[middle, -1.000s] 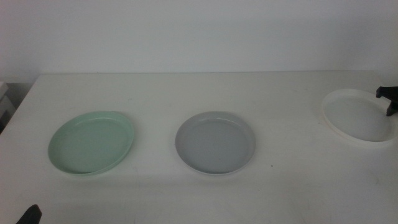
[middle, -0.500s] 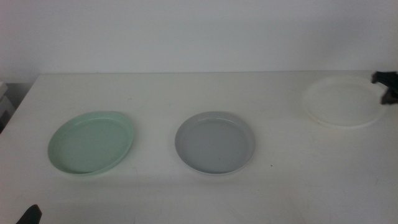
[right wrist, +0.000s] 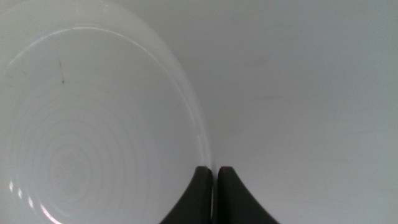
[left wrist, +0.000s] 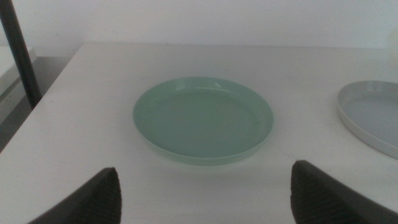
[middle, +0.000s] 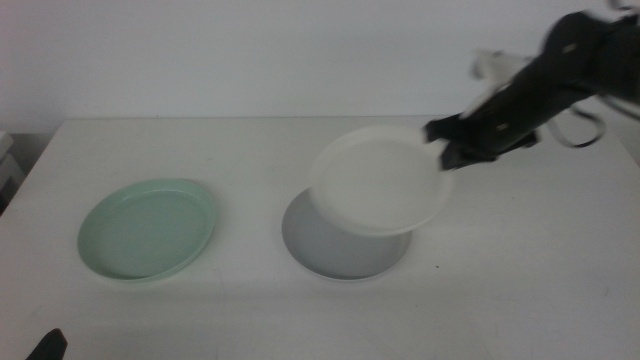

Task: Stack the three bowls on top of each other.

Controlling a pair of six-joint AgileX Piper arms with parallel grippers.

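The right claw (middle: 446,150) is pinching the rim of the shallow round white bowl (middle: 380,180), holding it tilted above the shallow grey bowl (middle: 335,245); the left claw (left wrist: 202,196) is waiting, spread wide, near the mint green bowl (left wrist: 203,119).

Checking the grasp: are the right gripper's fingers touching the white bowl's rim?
Touching. In the right wrist view the right gripper has its fingers closed on the rim of the white bowl; the middle view shows it carried above the grey bowl.
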